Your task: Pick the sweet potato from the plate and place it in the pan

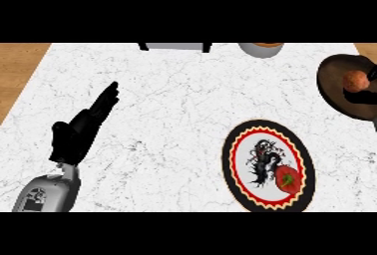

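left forearm: grey forearm [46,193] comes in at the lower left corner, nearest the camera, over the white marbled counter [177,99].
left hand: black left hand [83,127] lies flat over the counter's left side, fingers straight and pointing up and to the right, with nothing in it.
plate: round plate with a black rim, a red and cream toothed ring and a black figure on white [268,165] sits at the lower right, well apart from the left hand.
on the plate: small red vegetable with a green stem [288,179] lies on the plate's lower right part.
pan: dark brown round pan [340,84] sits at the right edge, above the plate.
sweet potato: round orange-brown sweet potato [358,80] lies inside the pan.
right hand: dark shapes show beside the sweet potato at the right edge; i cannot tell whether they are fingers.
far edge: grey and black object [175,46] and a grey bowl [261,49] are cut off by the top.
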Motion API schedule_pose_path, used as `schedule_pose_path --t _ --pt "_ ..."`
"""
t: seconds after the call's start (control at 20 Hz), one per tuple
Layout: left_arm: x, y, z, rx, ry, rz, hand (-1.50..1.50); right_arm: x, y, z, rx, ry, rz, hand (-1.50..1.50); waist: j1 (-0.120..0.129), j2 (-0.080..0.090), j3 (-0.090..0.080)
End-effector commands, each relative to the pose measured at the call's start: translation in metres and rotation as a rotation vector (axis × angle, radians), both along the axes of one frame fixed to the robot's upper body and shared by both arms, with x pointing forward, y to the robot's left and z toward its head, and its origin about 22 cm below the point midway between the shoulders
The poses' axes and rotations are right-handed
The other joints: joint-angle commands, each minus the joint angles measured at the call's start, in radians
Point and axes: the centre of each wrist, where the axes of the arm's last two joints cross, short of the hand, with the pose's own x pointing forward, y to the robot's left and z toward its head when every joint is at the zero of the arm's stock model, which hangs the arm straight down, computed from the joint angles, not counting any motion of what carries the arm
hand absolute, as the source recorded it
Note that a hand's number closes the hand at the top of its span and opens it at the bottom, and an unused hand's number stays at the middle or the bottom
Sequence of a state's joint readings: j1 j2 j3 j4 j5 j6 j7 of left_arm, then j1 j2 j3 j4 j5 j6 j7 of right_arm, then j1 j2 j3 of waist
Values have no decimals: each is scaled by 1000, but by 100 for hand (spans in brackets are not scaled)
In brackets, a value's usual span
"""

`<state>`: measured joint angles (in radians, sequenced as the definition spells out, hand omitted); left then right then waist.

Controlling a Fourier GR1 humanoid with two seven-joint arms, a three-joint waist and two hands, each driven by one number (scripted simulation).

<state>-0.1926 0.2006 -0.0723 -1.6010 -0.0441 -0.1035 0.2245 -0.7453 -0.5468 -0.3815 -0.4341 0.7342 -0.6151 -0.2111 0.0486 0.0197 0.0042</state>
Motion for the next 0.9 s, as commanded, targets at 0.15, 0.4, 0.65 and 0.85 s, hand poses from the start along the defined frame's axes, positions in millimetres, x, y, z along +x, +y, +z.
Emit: schedule_pose_path --t 0.15,0.4,0.65,0.85 --pt "10 -3 4 -3 0 -8 0 -5 -26 7 -2 -1 -2 150 10 10 1" --pt "-4 -5 -5 7 -7 -34 0 -29 -51 -8 144 164 -212 150 39 20 0" --pt "3 -11 7 -8 -34 -39 0 -29 -51 -9 215 258 -101 -150 39 23 5" --pt "-2 -11 -5 -7 -15 -50 0 -21 -44 -3 294 162 -65 -150 55 29 8"
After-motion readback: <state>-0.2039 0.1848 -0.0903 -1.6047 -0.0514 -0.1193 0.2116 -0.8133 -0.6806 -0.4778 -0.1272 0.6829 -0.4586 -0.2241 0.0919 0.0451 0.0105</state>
